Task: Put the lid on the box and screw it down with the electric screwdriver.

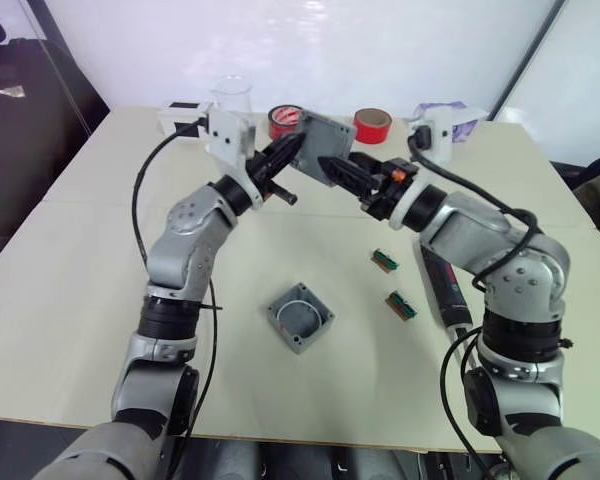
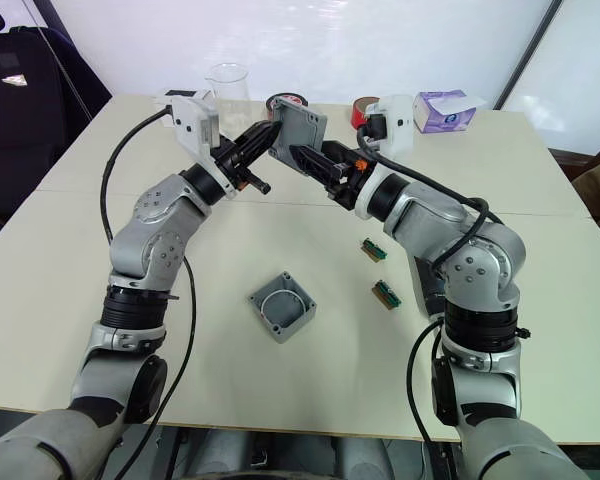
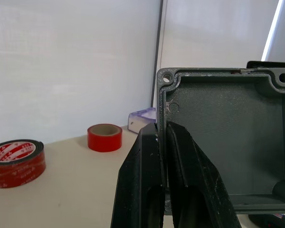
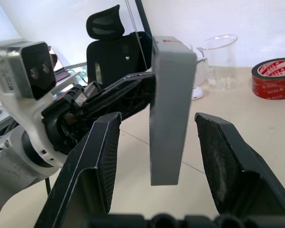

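Observation:
The lid (image 1: 318,148), a shallow square grey metal cover, is held up in the air over the far middle of the table. My left gripper (image 1: 292,152) is shut on one of its walls; its hollow inner side (image 3: 223,137) faces the left wrist camera. My right gripper (image 1: 332,166) is open, with one finger on each side of the lid (image 4: 168,109) and neither touching it. The box (image 1: 300,318), a deeper grey square enclosure, sits open side up at the table's near middle. The electric screwdriver (image 1: 448,290), black with red marking, lies on the table under my right forearm.
Two small green-brown pieces (image 1: 384,261) (image 1: 401,305) lie right of the box. At the back stand two red tape rolls (image 1: 285,120) (image 1: 372,124), a glass beaker (image 1: 232,95), a white box (image 1: 178,115) and a purple tissue box (image 1: 455,120).

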You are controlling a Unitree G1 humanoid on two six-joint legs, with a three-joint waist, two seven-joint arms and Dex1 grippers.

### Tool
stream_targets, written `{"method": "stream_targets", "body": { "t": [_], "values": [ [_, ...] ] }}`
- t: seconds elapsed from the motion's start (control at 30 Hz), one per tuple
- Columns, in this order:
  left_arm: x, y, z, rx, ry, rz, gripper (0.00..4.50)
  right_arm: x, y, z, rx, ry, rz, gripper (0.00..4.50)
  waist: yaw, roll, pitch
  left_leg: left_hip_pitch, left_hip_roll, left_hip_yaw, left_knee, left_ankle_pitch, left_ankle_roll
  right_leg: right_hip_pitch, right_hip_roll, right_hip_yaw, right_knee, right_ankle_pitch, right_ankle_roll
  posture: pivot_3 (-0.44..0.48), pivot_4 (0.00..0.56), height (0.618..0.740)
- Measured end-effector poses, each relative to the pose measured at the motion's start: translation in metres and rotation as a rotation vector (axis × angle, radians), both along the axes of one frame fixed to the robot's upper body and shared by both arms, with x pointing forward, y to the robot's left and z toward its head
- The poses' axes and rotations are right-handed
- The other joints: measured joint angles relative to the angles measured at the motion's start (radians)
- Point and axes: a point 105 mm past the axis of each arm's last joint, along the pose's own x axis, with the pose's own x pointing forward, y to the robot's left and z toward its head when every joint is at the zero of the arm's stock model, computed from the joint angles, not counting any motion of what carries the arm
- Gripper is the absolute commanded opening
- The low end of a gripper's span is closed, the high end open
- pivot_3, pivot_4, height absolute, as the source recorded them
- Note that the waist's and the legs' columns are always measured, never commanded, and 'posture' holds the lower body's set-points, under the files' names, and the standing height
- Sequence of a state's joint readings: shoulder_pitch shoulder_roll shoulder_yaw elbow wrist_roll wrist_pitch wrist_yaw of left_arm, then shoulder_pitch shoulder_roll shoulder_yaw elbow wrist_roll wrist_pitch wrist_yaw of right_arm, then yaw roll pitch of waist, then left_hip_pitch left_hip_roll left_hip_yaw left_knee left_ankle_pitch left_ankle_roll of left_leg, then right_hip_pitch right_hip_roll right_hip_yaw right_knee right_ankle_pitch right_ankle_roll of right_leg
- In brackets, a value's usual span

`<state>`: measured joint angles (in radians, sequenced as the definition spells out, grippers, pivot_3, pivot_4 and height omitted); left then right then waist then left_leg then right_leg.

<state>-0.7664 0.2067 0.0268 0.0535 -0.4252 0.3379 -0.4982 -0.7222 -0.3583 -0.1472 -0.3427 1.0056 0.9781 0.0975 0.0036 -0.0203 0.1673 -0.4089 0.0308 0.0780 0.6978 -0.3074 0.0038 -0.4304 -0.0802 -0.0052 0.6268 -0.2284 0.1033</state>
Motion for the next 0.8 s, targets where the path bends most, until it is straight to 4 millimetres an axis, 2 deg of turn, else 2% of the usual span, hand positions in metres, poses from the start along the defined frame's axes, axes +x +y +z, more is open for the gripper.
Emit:
{"method": "stream_targets", "body": {
  "t": [0.1,0.2,0.33,0.67,0.7,0.73,0.8],
  "values": [
    [-0.0001,-0.0002,-0.0002,0.001,0.001,-0.002,0.00,-0.0019,0.0008,0.0012,0.000,-0.008,0.005,2.60,0.000,0.000,0.000,0.000,0.000,0.000,0.000,0.000,0.000,0.000,0.000,0.000,0.000,0.000,0.000,0.000,0.150,0.740],
    [-0.0003,-0.0003,-0.0001,0.001,0.000,-0.004,0.00,-0.0026,0.0011,0.0010,0.004,-0.005,0.010,1.82,0.000,0.000,0.000,0.000,0.000,0.000,0.000,0.000,0.000,0.000,0.000,0.000,0.000,0.000,0.000,0.000,0.150,0.740],
    [-0.0013,0.0023,0.0022,0.002,-0.010,-0.006,0.00,0.0000,-0.0053,-0.0021,0.001,0.012,-0.023,0.17,0.000,0.000,0.000,0.000,0.000,0.000,0.000,0.000,0.000,0.000,0.000,0.000,0.000,0.000,0.000,0.000,0.150,0.740],
    [-0.0019,0.0020,0.0024,0.006,-0.006,-0.008,0.00,0.0000,-0.0051,-0.0025,0.002,0.013,-0.023,0.14,0.000,0.000,0.000,0.000,0.000,0.000,0.000,0.000,0.000,0.000,0.000,0.000,0.000,0.000,0.000,0.000,0.150,0.740],
    [-0.0021,0.0023,0.0021,0.008,-0.001,-0.010,0.69,0.0000,-0.0050,-0.0027,0.001,0.014,-0.023,0.14,0.000,0.000,0.000,0.000,0.000,0.000,0.000,0.000,0.000,0.000,0.000,0.000,0.000,0.000,0.000,0.000,0.150,0.740],
    [-0.0024,0.0025,0.0019,0.010,0.002,-0.015,0.90,0.0000,-0.0049,-0.0027,0.001,0.014,-0.022,0.14,0.000,0.000,0.000,0.000,0.000,0.000,0.000,0.000,0.000,0.000,0.000,0.000,0.000,0.000,0.000,0.000,0.150,0.740],
    [-0.0023,0.0043,0.0020,0.015,0.005,-0.013,1.79,-0.0004,-0.0044,-0.0027,0.001,0.013,-0.017,0.14,-0.001,0.000,0.000,0.000,0.000,0.000,0.000,0.000,0.000,0.000,0.000,0.000,0.000,0.000,0.000,0.000,0.150,0.740]
  ]
}}
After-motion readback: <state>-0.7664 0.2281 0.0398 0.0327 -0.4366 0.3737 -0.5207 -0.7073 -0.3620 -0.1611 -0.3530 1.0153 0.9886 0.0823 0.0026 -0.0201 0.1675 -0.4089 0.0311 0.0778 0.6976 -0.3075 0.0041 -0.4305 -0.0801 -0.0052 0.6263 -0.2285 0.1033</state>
